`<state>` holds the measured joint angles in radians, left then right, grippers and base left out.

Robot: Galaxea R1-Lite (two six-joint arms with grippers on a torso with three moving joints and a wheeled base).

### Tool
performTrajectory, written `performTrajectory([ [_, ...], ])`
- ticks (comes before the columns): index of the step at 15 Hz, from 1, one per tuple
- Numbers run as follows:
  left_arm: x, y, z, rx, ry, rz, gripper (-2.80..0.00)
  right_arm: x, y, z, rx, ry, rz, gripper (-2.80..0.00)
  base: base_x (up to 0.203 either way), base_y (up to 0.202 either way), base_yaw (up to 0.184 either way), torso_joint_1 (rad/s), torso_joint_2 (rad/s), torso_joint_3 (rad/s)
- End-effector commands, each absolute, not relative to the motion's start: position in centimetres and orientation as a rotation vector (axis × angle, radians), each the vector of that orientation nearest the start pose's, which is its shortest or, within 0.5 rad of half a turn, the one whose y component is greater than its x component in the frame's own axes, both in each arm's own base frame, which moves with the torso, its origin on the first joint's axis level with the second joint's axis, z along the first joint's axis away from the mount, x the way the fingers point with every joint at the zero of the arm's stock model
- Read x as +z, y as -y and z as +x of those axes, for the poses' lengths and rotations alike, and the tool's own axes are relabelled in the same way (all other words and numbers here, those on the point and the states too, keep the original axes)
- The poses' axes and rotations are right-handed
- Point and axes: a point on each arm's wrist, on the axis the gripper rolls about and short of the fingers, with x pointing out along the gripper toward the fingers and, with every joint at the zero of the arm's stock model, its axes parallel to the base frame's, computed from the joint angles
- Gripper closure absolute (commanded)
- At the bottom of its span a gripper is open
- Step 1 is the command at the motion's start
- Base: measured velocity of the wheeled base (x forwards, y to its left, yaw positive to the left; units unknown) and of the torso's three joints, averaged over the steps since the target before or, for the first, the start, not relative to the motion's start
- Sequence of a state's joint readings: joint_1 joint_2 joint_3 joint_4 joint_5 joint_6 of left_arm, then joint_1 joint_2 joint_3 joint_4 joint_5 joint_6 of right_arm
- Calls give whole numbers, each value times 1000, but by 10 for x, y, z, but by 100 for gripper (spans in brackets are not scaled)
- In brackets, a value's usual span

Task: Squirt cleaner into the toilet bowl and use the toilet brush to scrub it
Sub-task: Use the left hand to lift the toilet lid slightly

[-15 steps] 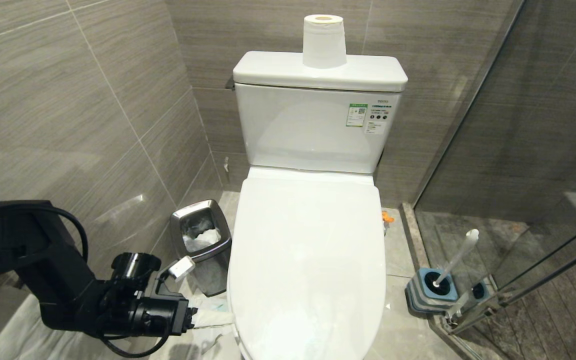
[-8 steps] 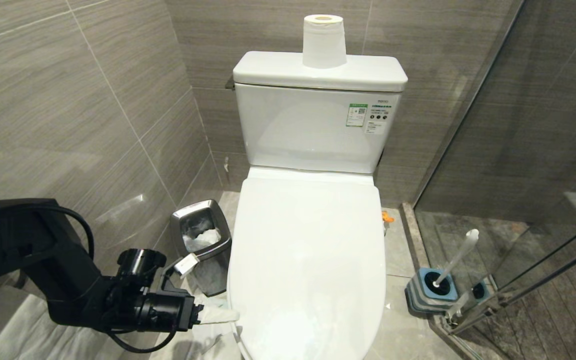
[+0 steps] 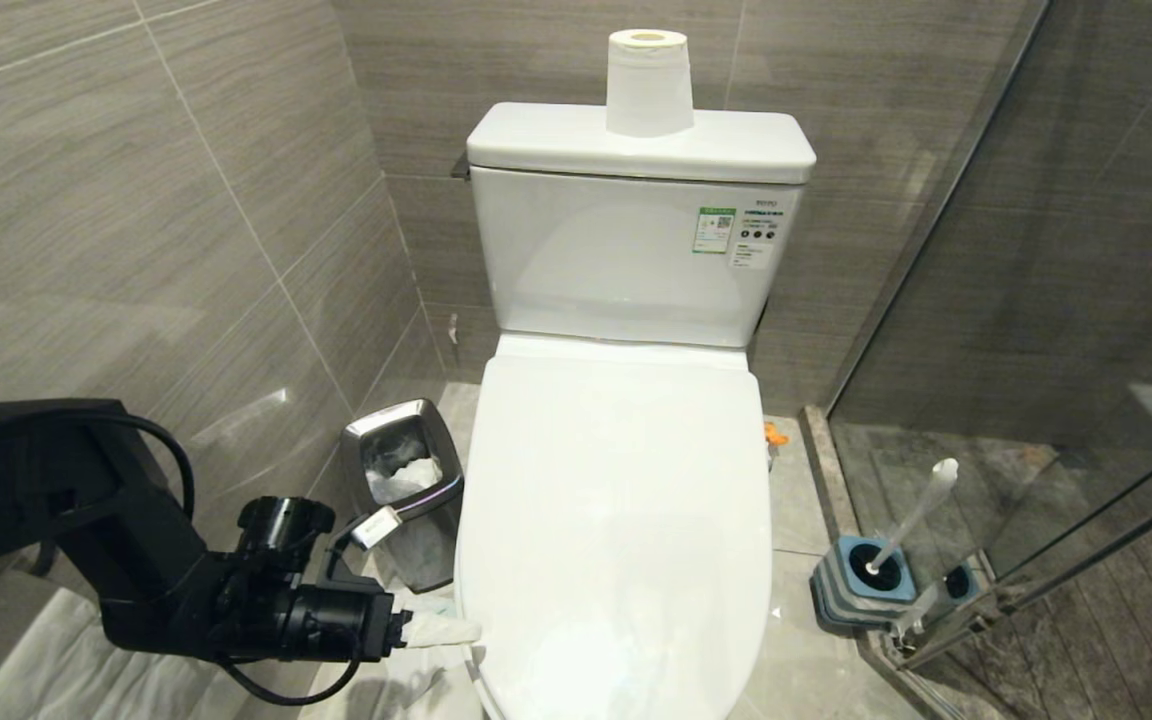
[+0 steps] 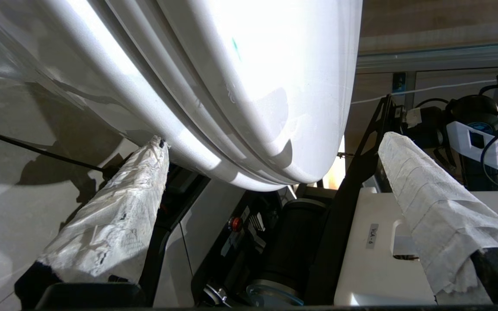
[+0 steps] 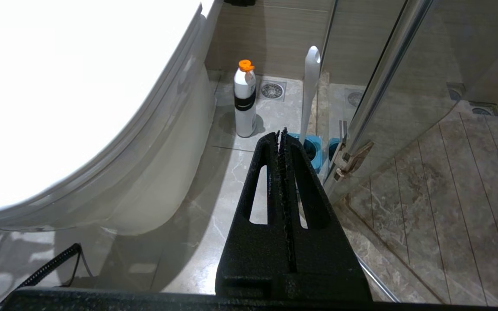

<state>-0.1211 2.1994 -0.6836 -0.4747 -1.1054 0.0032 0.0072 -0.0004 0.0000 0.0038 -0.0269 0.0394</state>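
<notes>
Toilet (image 3: 626, 250), biggest thing here, has its lid (image 3: 616, 520) shut flat over the bowl, so no cleaner or scrubbing can start yet. Left gripper (image 3: 471, 632) sits low at the lid's front-left edge, fingers spread wide and wrapped in white paper, holding nothing. In the left wrist view one wrapped finger (image 4: 115, 216) touches or nearly touches the underside of the rim, the other (image 4: 430, 207) stands well clear out front.

Risks, as I judge them: fingers sit under the stacked edges, so a lift could catch seat and lid together, or slide off the glossy rounded edge and let the lid drop. Paper wrap looks loose, could slip or tear. Small steel bin (image 3: 403, 470) is just beside the arm, easy to bump.

Right gripper (image 5: 282, 134) is closed, empty, hanging over the floor on the toilet's right side. Brush (image 5: 310, 86) stands in its blue holder (image 3: 861, 580) just beyond that gripper's tips, by the glass door. White bottle (image 5: 245, 103) with orange cap stands on the floor near the toilet base, likely the cleaner, well apart from the left gripper.
</notes>
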Motion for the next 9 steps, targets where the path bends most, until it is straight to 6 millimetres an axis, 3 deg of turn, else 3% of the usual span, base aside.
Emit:
performTrajectory([
  [1,-5,58,302,-1128,-965,-528,-280,75,1,-23,-20,-6,40,0,0,0,0,0,0,0],
  [9,-4,57,301,-1174,-955,-559,-280,75,1,-23,-20,-6,40,0,0,0,0,0,0,0],
])
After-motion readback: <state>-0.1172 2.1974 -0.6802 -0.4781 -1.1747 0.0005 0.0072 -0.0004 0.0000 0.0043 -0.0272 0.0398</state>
